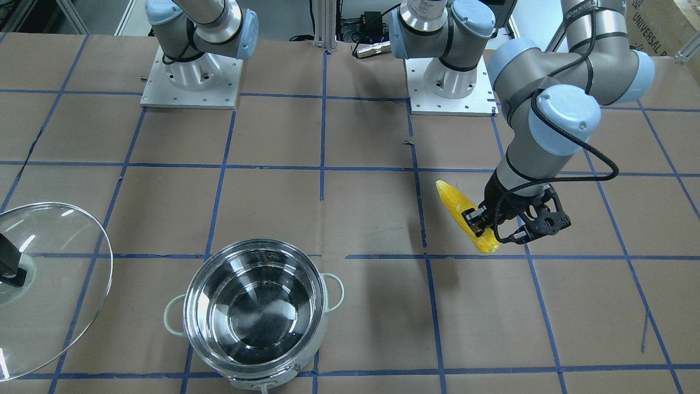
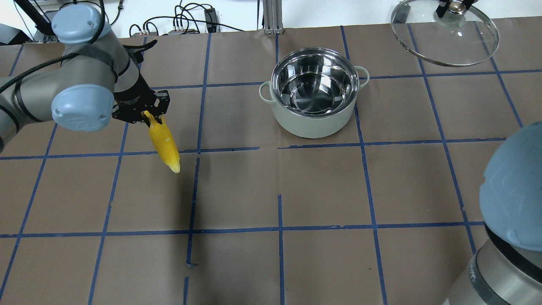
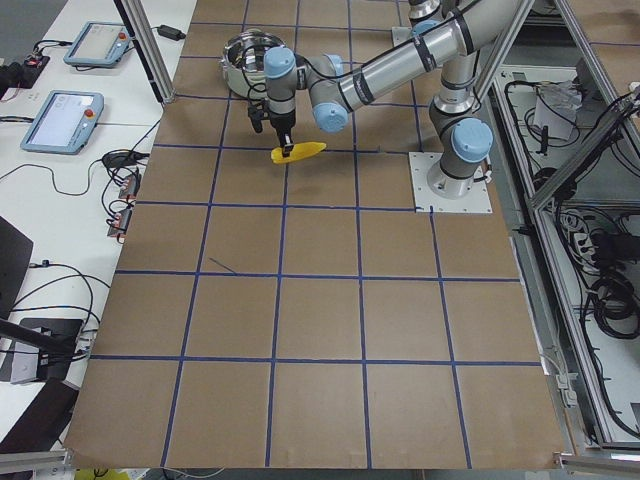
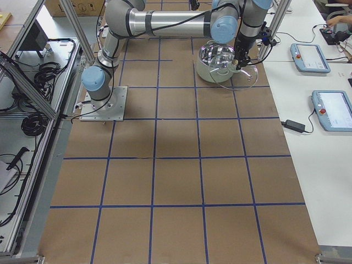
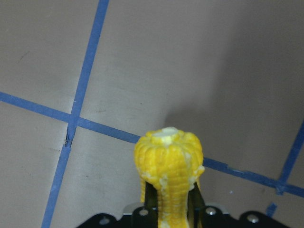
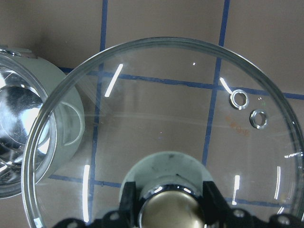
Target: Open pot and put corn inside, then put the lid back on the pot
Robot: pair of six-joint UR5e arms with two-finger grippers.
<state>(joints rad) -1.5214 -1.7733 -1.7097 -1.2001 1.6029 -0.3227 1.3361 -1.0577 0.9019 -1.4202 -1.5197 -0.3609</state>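
The pot [image 2: 312, 123] stands open, its lid [image 2: 444, 44] gripped by the right pincer [image 6: 172, 202]. The left pincer [image 2: 148, 115] grips the corn [image 2: 165, 146], not yet delivered.

My left arm [image 3: 385, 78] extends from its base plate [image 3: 452, 195] across the table [image 3: 320, 330]. My left gripper [image 3: 286, 146] points down. The corn [image 3: 308, 151] lies level at its tip, pointed end toward the base. The pot [image 3: 238, 60] stands beyond - apart.

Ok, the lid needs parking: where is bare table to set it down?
Bare squares lie between the pot and the corn, and across the rows nearer the robot. Crowded only along the far edge, around pot and held lid.
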